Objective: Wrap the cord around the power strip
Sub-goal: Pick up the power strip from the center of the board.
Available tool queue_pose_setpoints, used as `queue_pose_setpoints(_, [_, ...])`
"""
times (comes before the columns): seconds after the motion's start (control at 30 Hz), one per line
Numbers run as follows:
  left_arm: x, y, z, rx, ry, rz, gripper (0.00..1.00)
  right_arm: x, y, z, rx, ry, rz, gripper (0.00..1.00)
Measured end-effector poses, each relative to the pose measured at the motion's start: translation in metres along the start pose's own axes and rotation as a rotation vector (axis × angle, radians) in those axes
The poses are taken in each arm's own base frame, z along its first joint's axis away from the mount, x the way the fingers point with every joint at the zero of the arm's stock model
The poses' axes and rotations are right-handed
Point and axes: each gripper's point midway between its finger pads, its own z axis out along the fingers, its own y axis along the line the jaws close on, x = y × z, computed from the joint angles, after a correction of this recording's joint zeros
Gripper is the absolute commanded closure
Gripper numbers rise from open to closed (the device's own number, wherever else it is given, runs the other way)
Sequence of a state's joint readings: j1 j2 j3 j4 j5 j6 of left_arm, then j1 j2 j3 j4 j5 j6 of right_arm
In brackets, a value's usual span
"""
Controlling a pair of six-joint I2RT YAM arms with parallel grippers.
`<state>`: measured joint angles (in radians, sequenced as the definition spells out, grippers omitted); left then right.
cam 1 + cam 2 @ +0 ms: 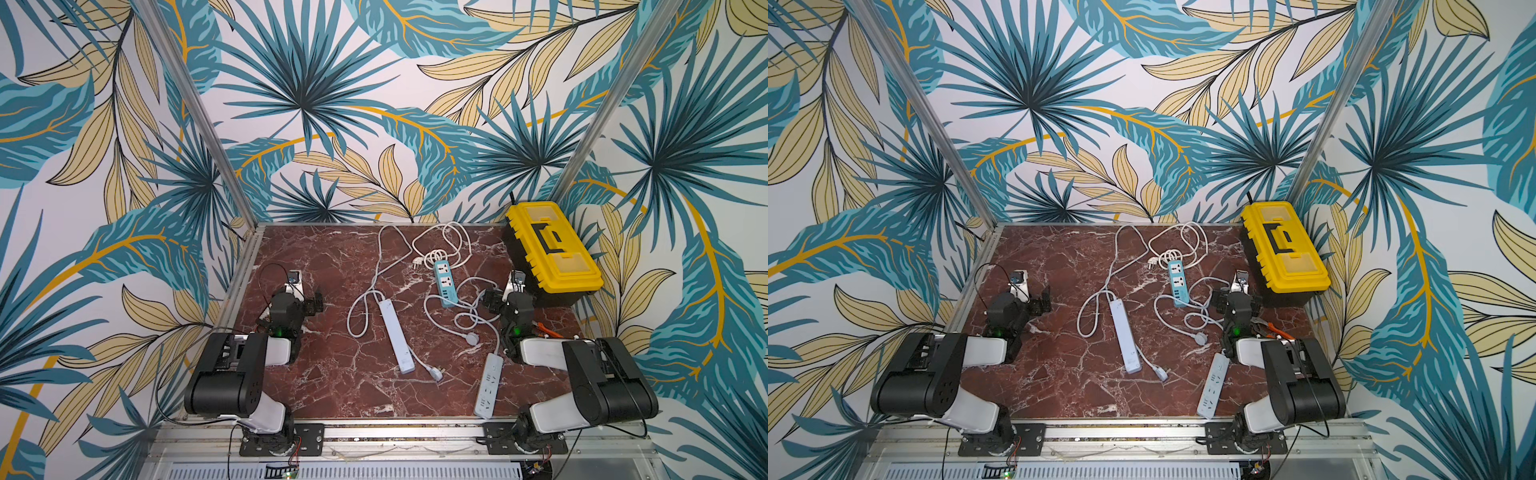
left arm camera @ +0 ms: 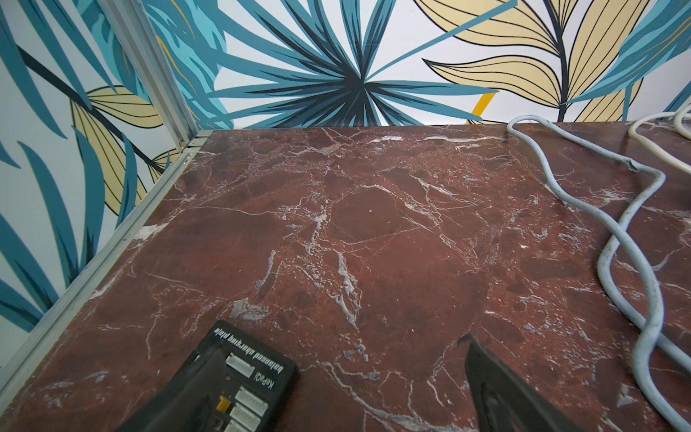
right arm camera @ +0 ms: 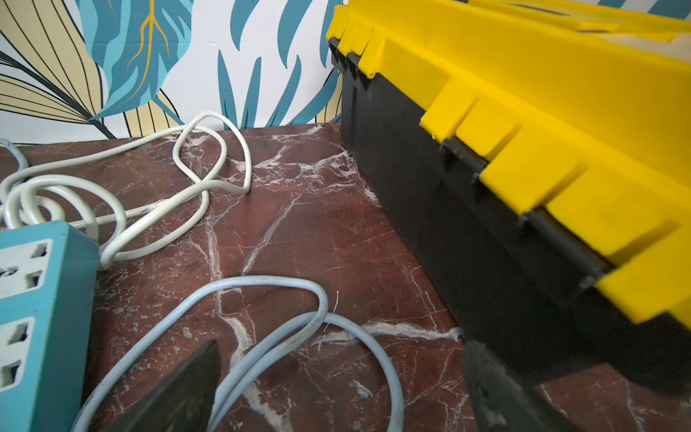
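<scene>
Three power strips lie on the red marble table. A long white strip (image 1: 397, 336) (image 1: 1123, 336) lies mid-table, its grey cord (image 1: 361, 307) (image 2: 628, 239) looping far back and ending in a plug (image 1: 435, 374). Further back is a blue strip (image 1: 444, 282) (image 3: 37, 306) with a tangled white cord (image 3: 157, 220). A short white strip (image 1: 489, 384) lies front right. My left gripper (image 1: 309, 301) (image 2: 374, 374) hovers open over the marble, a black charging plate by its left finger, left of the long strip. My right gripper (image 1: 492, 299) (image 3: 340, 374) is open above a pale cord loop (image 3: 284, 284), touching nothing.
A yellow-lidded black toolbox (image 1: 552, 249) (image 3: 523, 149) stands at the back right, close beside my right gripper. Orange-handled pliers (image 1: 546, 330) lie by the right arm. Aluminium frame rails (image 2: 112, 243) and patterned walls close in the table on three sides.
</scene>
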<state>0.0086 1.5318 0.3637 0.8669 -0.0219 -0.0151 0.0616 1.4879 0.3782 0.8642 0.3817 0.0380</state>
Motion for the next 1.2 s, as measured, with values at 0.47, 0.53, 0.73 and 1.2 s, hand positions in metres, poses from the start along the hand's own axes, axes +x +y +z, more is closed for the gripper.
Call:
queue_pose_setpoints(0.47, [-0.095,-0.014,-0.060,-0.027,-0.227,-0.064,0.00,-0.130,-0.004,-0.040,0.017,0.036,0.229,0.01])
queue_pose_setpoints(0.53, [-0.119,-0.009,-0.079,-0.031,-0.290,-0.144,0.00,-0.140,-0.002,-0.048,-0.001,0.082,0.289,0.01])
queue_pose_setpoints(0.73, [-0.182,-0.018,-0.088,0.038,-0.186,-0.304,0.01,-0.097,0.039,-0.060,-0.201,0.370,0.430,0.14])
queue_pose_setpoints(1.2, [-0.108,-0.102,-0.068,0.398,0.481,-0.528,0.75,-0.057,0.161,-0.121,-0.342,0.765,0.319,0.64])
